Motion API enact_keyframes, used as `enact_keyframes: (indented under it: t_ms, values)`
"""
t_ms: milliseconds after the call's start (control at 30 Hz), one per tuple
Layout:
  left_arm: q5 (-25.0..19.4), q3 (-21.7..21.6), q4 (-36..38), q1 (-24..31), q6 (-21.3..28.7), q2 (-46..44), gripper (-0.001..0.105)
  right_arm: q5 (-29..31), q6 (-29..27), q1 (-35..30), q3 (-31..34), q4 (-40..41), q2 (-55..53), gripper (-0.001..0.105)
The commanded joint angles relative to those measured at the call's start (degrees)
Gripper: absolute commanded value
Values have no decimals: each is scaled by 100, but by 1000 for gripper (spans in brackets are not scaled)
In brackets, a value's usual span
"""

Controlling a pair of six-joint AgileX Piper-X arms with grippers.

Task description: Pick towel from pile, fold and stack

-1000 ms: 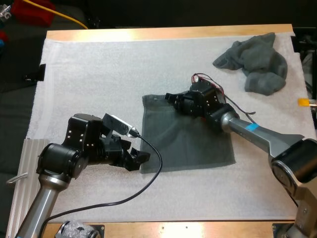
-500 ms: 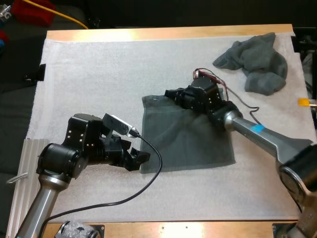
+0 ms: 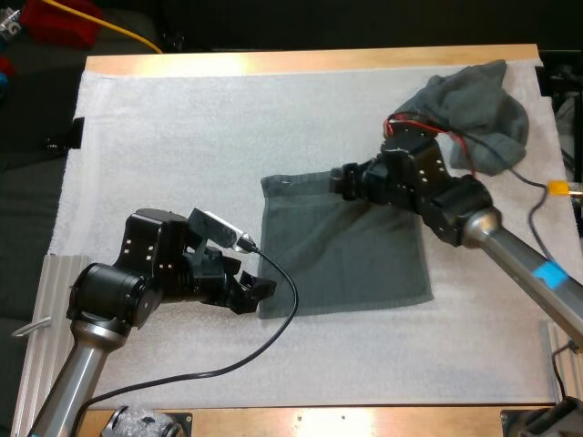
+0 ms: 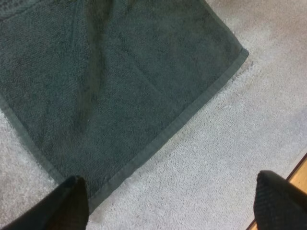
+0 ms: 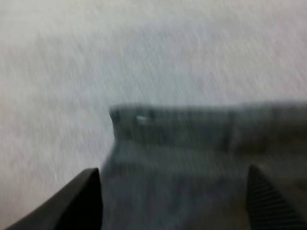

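Flat towel: left jaws open at its corner; right jaws, seemingly open, over far edge.

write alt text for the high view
A dark grey-green flat towel lies on the white mat, my left gripper at its near left corner, my right gripper over its far edge. A crumpled towel sits far right.

From the rear we look forward and down over the whole worktop. Our two wrist cameras hang close above the flat towel, which all three views share.
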Motion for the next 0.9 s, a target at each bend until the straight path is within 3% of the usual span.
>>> enact_keyframes:
  t_ms: [0, 167, 367, 867]
  values:
    - [44, -21, 3, -31, 19, -48, 69, 66, -112, -2, -48, 368, -158, 63]
    - [44, -21, 3, -31, 19, -48, 69, 341, -288, -2, -48, 1813, -834, 63]
    - [44, -21, 3, -31, 19, -48, 69, 801, -576, -2, -48, 3008, -1471, 63]
    - [66, -21, 621, -31, 19, -290, 69, 967, -700, -2, 98, 4235, -2670, 63]
